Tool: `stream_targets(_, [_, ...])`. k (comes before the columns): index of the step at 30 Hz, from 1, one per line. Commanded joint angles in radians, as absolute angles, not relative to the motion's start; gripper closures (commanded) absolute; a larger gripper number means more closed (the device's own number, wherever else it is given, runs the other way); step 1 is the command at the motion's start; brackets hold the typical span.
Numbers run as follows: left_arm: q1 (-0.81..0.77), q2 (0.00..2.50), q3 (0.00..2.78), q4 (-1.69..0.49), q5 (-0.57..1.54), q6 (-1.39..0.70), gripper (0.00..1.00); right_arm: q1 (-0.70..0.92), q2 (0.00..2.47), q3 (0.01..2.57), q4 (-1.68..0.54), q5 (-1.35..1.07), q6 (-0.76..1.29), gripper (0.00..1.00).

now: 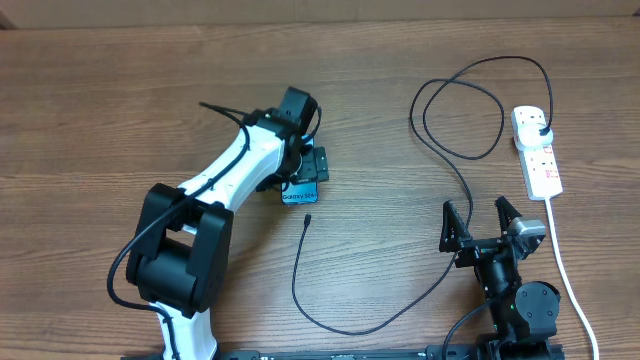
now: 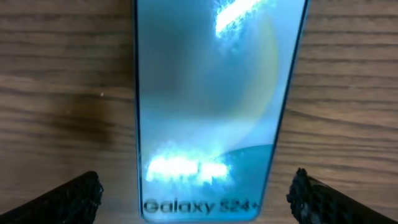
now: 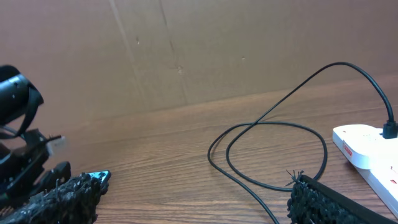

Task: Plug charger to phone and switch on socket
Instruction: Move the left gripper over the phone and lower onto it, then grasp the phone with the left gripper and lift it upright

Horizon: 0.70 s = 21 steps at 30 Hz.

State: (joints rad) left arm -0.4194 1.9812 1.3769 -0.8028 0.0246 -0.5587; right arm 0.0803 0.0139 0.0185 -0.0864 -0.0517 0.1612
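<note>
The phone (image 1: 300, 195) lies flat on the wooden table, its "Galaxy S24" text end toward the front. In the left wrist view the phone (image 2: 211, 93) fills the middle. My left gripper (image 1: 299, 176) is open just above it, with its fingers (image 2: 199, 198) either side of the text end and apart from the phone's edges. The charger cable (image 1: 345, 327) loops across the table. Its connector tip (image 1: 308, 220) lies free just in front of the phone. Its black plug (image 1: 543, 130) sits in the white socket strip (image 1: 540, 168). My right gripper (image 1: 483, 225) is open and empty, left of the strip.
The strip's white cord (image 1: 565, 265) runs down the right side past my right arm. In the right wrist view the cable loops (image 3: 273, 124) lie ahead of the right gripper (image 3: 199, 199), with the socket strip (image 3: 367, 149) at right and a phone corner (image 3: 99, 176) at left.
</note>
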Motion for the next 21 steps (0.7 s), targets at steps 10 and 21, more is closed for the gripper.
stream_targets(10, [-0.426, 1.99, 1.345, -0.645, 0.017, -0.493, 0.0, 0.083, 0.002, 0.008, -0.081, -0.046, 0.167, 0.0])
stream_targets(21, [-0.444, 1.99, 1.319, -0.653, -0.013, -0.493, 0.0, 0.083, 0.002, 0.008, -0.081, -0.047, 0.167, 0.0])
